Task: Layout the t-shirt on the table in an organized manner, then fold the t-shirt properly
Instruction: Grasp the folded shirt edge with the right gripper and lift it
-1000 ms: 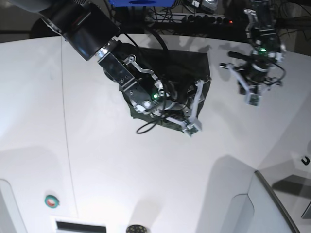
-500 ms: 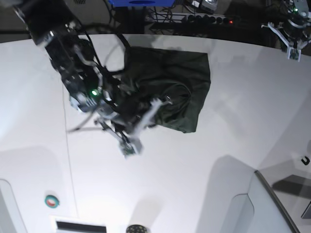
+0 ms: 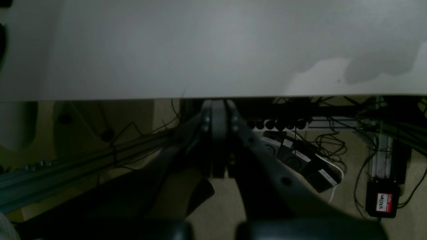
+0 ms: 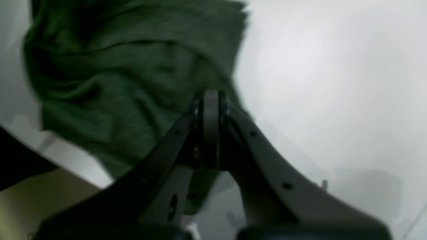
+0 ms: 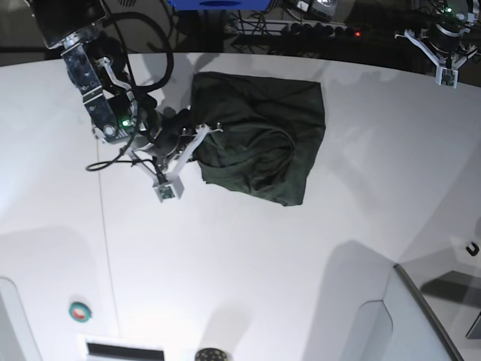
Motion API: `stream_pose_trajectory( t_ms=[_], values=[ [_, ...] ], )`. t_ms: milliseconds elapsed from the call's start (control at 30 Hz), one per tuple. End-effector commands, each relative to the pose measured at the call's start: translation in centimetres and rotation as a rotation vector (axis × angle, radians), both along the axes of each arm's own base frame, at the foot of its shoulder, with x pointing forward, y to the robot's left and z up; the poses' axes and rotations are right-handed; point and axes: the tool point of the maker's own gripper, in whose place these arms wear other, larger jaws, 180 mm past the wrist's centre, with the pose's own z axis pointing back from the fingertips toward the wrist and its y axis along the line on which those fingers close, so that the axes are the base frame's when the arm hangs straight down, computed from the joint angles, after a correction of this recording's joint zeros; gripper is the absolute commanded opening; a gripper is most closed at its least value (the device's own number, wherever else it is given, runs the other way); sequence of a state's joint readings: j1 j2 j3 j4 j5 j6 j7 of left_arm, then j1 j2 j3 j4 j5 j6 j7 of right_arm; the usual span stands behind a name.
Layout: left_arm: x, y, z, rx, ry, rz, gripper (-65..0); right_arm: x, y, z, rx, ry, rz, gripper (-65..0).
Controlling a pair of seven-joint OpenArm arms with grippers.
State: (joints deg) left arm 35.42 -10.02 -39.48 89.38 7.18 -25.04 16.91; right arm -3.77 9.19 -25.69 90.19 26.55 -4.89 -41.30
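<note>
The dark green t-shirt (image 5: 259, 139) lies folded in a rough rectangle on the white table (image 5: 263, 263), right of the seam line; the right wrist view shows it blurred (image 4: 116, 83). My right gripper (image 5: 207, 131) hangs at the shirt's left edge, shut, with its fingertips (image 4: 210, 100) pressed together and no cloth seen between them. At the far right, up beyond the table's back edge, my left gripper (image 5: 415, 36) is shut and empty. Its fingertips (image 3: 218, 110) point at the floor below the table edge (image 3: 200, 50).
A thin dark seam (image 5: 101, 188) runs down the table's left side. A teal-ringed button (image 5: 80, 310) and a slot (image 5: 124, 350) sit at the front left, a grey panel (image 5: 421, 316) at the front right. A power strip and cables (image 3: 293, 125) lie behind the table.
My right arm has drawn back leftward off the shirt to its left edge, and its jaws have closed. My left arm has moved from over the table to beyond the back edge.
</note>
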Motion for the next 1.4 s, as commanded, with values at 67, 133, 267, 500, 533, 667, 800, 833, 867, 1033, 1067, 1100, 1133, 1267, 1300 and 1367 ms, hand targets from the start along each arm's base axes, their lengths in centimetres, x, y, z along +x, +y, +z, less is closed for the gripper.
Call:
stream_pose_trajectory(
  t_ms=[67,133,267,500,533,667,800,833,867,1033,1067,1100,1133,1267,1300,1367],
  values=[
    [0.2,0.6,0.8,0.02,-0.02,-0.004,-65.0,-0.8,2.4,0.6,0.032,-0.017,0.066,-65.0],
    [0.2,0.6,0.7,0.019,-0.019,-0.003,-65.0,-1.8,4.1,0.7,0.04,-0.013,0.121,-65.0],
    [0.2,0.6,0.8,0.02,-0.02,-0.004,-65.0,-3.6,7.4,1.0,0.075,-0.001,0.197,-65.0],
    [0.1,0.6,0.7,0.019,-0.016,-0.003,-65.0,-4.9,11.5,2.2,0.122,-0.014,0.284,-65.0],
    [0.1,0.6,0.7,0.019,-0.016,-0.003,-65.0,-4.8,11.7,2.3,0.12,-0.019,0.292,-65.0],
    [0.1,0.6,0.7,0.019,-0.016,-0.003,-65.0,-4.6,12.0,2.5,0.115,-0.023,0.309,-65.0],
    [0.1,0.6,0.7,0.019,-0.018,-0.003,-65.0,-5.8,12.3,2.4,0.073,0.029,0.405,-65.0],
    [0.2,0.6,0.7,0.019,-0.019,-0.003,-65.0,-6.1,12.7,2.6,0.066,0.024,0.444,-65.0],
    [0.2,0.6,0.7,0.019,-0.019,-0.003,-65.0,-6.1,13.1,3.0,0.069,0.008,0.466,-65.0],
    [0.2,0.6,0.7,0.019,-0.019,-0.003,-65.0,-5.4,13.8,5.9,0.114,-0.063,0.444,-65.0],
    [0.1,0.7,0.5,0.016,-0.014,0.001,-65.0,-4.5,13.2,6.3,0.116,-0.064,0.38,-64.7],
    [-0.3,0.7,0.2,0.011,-0.005,0.007,-65.0,-3.8,12.7,6.4,0.117,-0.051,0.318,-63.8],
    [-0.6,0.8,-0.1,0.008,0.002,0.015,-65.0,-3.5,12.3,6.4,0.117,-0.042,0.277,-61.1],
    [-1.4,1.0,-0.7,-0.001,0.023,0.031,-65.0,-3.3,12.1,6.1,0.112,-0.032,0.248,-38.0],
    [-1.5,1.0,-0.8,-0.001,0.025,0.032,-65.0,-3.4,12.1,5.9,0.109,-0.027,0.247,-34.2],
    [-1.6,1.0,-0.9,-0.003,0.027,0.034,-65.0,-3.0,12.2,5.6,0.103,-0.021,0.242,-32.4]
  ],
)
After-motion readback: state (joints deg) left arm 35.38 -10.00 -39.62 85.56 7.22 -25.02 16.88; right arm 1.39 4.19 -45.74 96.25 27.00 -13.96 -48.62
